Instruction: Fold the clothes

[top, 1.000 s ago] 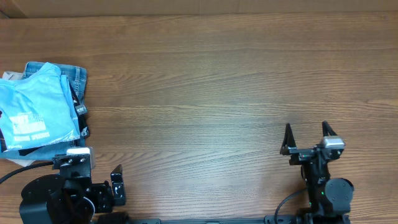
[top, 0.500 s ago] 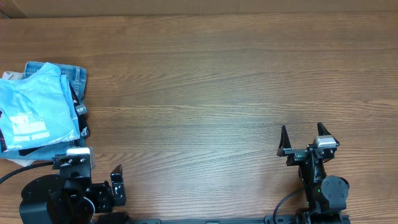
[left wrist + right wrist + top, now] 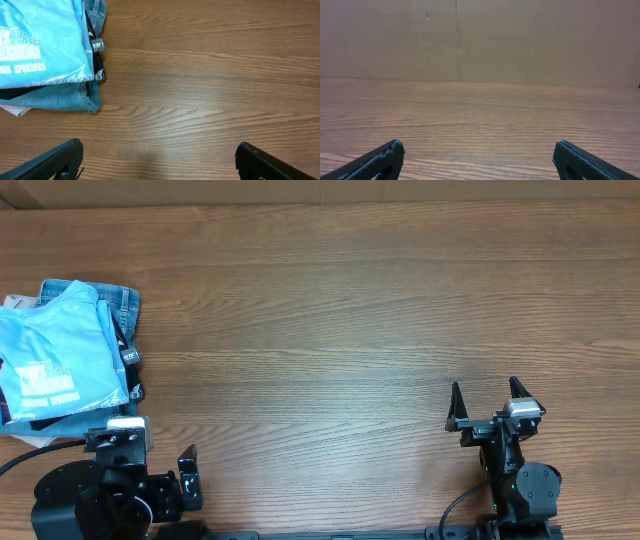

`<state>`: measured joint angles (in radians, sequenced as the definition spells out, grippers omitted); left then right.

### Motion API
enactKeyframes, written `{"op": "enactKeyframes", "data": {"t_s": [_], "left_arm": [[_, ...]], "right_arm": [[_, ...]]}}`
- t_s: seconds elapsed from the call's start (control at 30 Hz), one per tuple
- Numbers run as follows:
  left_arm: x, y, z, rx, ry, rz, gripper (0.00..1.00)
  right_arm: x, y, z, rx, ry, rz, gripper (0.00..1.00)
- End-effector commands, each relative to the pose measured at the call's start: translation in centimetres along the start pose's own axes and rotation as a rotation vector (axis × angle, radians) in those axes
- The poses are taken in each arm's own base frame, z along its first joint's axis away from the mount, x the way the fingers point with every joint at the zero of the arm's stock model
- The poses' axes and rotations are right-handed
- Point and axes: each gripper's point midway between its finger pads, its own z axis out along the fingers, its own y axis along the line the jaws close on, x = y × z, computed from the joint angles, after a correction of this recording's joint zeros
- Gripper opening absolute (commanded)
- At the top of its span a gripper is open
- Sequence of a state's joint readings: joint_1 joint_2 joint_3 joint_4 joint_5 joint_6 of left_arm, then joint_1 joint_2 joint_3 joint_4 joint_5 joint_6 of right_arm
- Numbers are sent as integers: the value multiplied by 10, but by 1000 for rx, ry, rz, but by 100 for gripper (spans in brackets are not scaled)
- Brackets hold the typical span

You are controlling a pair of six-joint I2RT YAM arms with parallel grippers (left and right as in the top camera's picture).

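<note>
The clothes, a light sky-blue T-shirt (image 3: 55, 360) with white lettering, lie folded on top of a small pile at the table's left edge. In the left wrist view the T-shirt (image 3: 40, 45) fills the top left corner. My left gripper (image 3: 160, 147) is open over bare wood, nearer and to the right of the pile, with nothing between its fingers. The left arm (image 3: 100, 490) sits at the front left. My right gripper (image 3: 487, 386) stands open at the front right, far from the pile. In its wrist view, the right gripper (image 3: 479, 147) holds nothing.
Under the T-shirt lie blue denim jeans (image 3: 122, 305) and a black garment (image 3: 128, 365), whose edges show at the pile's right side. A brown cardboard wall (image 3: 480, 40) rises beyond the table's far edge. Bare wood table (image 3: 330, 330) spans the middle.
My right gripper has lowered slightly, still open. The left arm and the pile have not moved.
</note>
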<state>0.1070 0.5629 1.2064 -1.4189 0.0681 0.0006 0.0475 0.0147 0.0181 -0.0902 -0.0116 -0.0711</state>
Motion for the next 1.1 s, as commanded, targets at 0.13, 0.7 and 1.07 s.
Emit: {"op": "enactKeyframes", "data": {"t_s": [0.13,0.7,1.07], "left_arm": [[0,-1,-1,3,-7,15,100],[-13,3,36,-10,-276,54,100],[3,-6,118,47,-580,97,100]], "right_arm": [[0,2,0,-10,-9,3,100],[0,2,0,-10,-9,3,100],[0,2,0,-10,-9,3,100]]}}
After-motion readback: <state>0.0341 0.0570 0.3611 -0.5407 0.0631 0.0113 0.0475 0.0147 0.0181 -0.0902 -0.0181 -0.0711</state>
